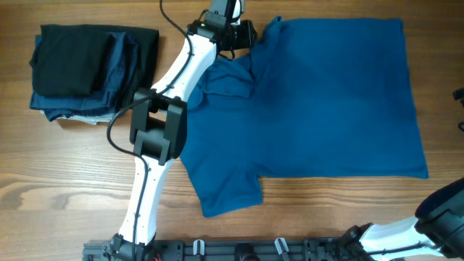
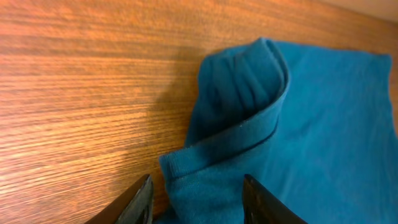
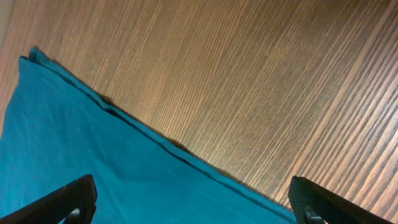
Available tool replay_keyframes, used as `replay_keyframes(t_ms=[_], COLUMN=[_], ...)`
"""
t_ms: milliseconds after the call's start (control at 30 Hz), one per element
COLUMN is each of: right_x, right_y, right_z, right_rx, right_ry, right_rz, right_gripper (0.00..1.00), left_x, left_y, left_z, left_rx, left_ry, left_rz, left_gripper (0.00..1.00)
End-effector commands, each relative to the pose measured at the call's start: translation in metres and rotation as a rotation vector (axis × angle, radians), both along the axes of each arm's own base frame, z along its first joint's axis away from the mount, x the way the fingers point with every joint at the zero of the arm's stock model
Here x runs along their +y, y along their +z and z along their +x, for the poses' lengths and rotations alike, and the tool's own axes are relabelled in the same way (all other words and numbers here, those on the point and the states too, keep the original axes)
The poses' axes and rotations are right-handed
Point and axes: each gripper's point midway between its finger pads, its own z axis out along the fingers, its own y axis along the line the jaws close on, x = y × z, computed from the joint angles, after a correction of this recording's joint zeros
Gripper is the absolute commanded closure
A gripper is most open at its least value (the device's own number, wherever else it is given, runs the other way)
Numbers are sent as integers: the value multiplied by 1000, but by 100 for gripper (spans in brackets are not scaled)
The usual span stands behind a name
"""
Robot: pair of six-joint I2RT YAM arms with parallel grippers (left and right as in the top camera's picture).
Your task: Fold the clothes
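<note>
While left tool (image 2: 198, 190) straddles the far sleeve of the bright blue short-sleeved polo shirt (image 1: 326, 101), jaws parted, the shirt lies flat across the wooden counter (image 1: 72, 188), collar leftward. Right tool (image 3: 193, 202) gapes empty at the hem.

Wooden table (image 1: 72, 167): blue polo shirt (image 1: 326, 94), dark folded garments (image 1: 87, 69)

Right arm (image 1: 444, 209) cut off at overhead edge; left tool (image 2: 198, 200) tips visible.

Right gripper (image 3: 193, 204) hanging wide open over the blue polo shirt (image 3: 93, 155), whose hemmed edge runs diagonally across the wooden table (image 3: 249, 74).
</note>
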Motion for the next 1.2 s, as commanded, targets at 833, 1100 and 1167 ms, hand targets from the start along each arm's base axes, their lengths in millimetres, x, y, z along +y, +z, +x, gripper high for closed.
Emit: replay_keyframes(t_ms=[833, 1100, 1167], right_x=[-2, -2, -2], right_y=[9, 9, 9], right_z=[1, 1, 1], right_rx=[-23, -22, -22], right_ry=[1, 2, 2], right_rz=[-10, -11, -10], right_gripper=[0, 0, 0], left_x=[-26, -27, -26], left_y=[-36, -33, -30], left_z=[-10, -6, -3], left_rx=[38, 16, 4], left_ry=[-34, -39, -35], left_rz=[-2, -6, -12], left_gripper=[55, 69, 78])
